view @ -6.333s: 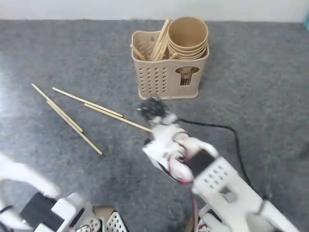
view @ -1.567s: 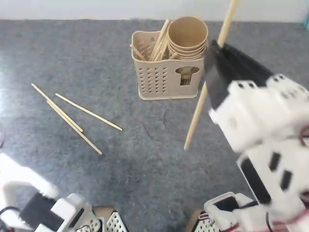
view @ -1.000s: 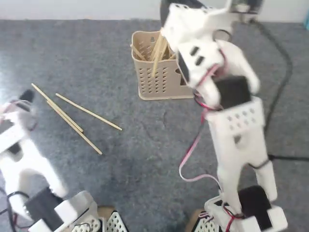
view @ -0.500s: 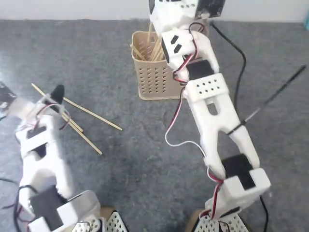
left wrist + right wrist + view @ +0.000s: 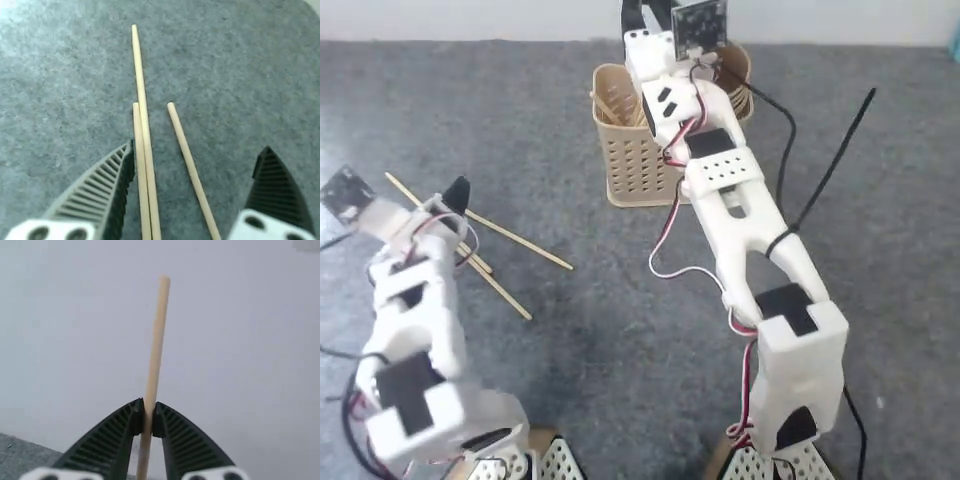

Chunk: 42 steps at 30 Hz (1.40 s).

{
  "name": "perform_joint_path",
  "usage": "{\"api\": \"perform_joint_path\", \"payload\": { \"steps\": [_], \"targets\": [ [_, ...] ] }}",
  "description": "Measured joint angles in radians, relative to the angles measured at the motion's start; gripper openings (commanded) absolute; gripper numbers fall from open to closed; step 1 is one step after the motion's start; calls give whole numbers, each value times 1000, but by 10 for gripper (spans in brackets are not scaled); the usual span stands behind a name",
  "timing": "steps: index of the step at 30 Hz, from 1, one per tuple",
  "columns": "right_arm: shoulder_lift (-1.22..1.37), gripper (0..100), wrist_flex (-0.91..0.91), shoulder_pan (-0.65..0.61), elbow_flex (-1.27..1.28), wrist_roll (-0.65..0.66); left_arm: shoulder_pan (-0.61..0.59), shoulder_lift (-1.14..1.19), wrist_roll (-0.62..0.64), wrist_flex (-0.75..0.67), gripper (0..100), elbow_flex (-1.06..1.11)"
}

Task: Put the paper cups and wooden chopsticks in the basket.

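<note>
A beige perforated basket point(image 5: 632, 165) stands at the back of the grey mat, with wooden chopsticks point(image 5: 608, 103) in one side and stacked paper cups point(image 5: 740, 82) in the other. My right arm stretches over it; the right gripper point(image 5: 145, 412) is shut on a chopstick point(image 5: 156, 335) that points upright against the pale wall. Three chopsticks point(image 5: 142, 120) lie on the mat at the left, one point(image 5: 525, 245) apart from the other pair point(image 5: 502, 292). My left gripper point(image 5: 198, 147) hangs open just above them, with the single stick point(image 5: 192, 170) between its fingers point(image 5: 107, 192) and the pair along one finger.
A black cable point(image 5: 830, 170) arcs from the right arm over the mat to the right of the basket. The mat's middle and right lie bare. A pale wall runs along the back edge.
The right arm lifted a chopstick off the mat and swung it up over the basket. The left arm came in from the lower left and settled above the loose chopsticks.
</note>
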Motion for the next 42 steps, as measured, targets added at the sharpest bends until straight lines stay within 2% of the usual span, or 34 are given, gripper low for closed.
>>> {"api": "perform_joint_path", "payload": {
  "steps": [3, 6, 13, 16, 23, 27, 35, 42],
  "targets": [
    [38, 76, 89, 0, -98, 3, -23, 75, 2, 118, 336, -112],
    [44, 136, 167, 0, -157, 3, -29, 89, 2, 144, 336, -144],
    [44, 144, 288, 0, -245, -2, -28, 89, 2, 150, 336, -153],
    [18, 144, 391, 0, -267, -49, -28, 89, 2, 150, 336, -153],
    [-218, 144, 660, -6, -269, -80, -3, 106, -25, 187, 335, -184],
    [-388, 144, 875, -11, -270, -80, -2, 181, -26, 305, 335, -307],
    [-640, 141, 1312, -11, -284, -83, -2, 442, -12, 646, 335, -675],
    [-713, 141, 1548, -11, -285, -83, 6, 523, -8, 779, 330, -821]
  ]
}}
